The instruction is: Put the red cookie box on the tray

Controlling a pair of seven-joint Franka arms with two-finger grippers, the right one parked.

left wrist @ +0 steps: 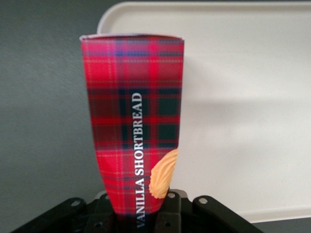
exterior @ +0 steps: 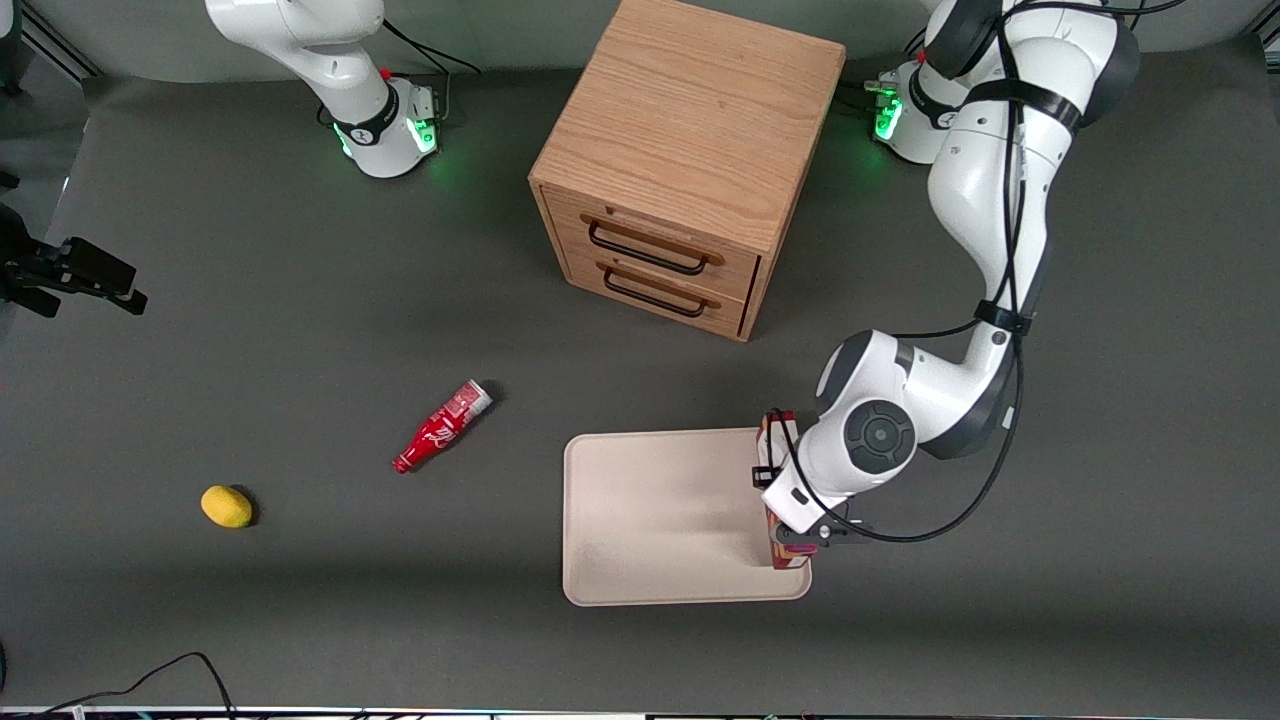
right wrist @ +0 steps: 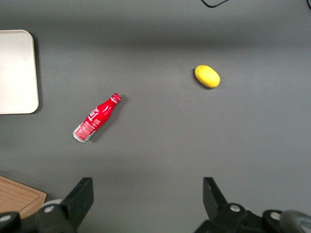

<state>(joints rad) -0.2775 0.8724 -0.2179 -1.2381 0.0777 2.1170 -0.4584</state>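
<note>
There is little risk of a bad landing: the vanilla shortbread box (left wrist: 133,126) hangs over the tray, just inside its edge, at the working arm's end, so letting go here should set the box on the tray. It is also held around its middle, so it is less likely to pivot in the grip. The hand (exterior: 795,535) is clenched on the box, its 2 fingers (left wrist: 167,213) pinching it around its middle (the plaid face runs straight out away from them). The box sits directly below the hand, just inside the tray's rim, with bare tray alongside.
</note>
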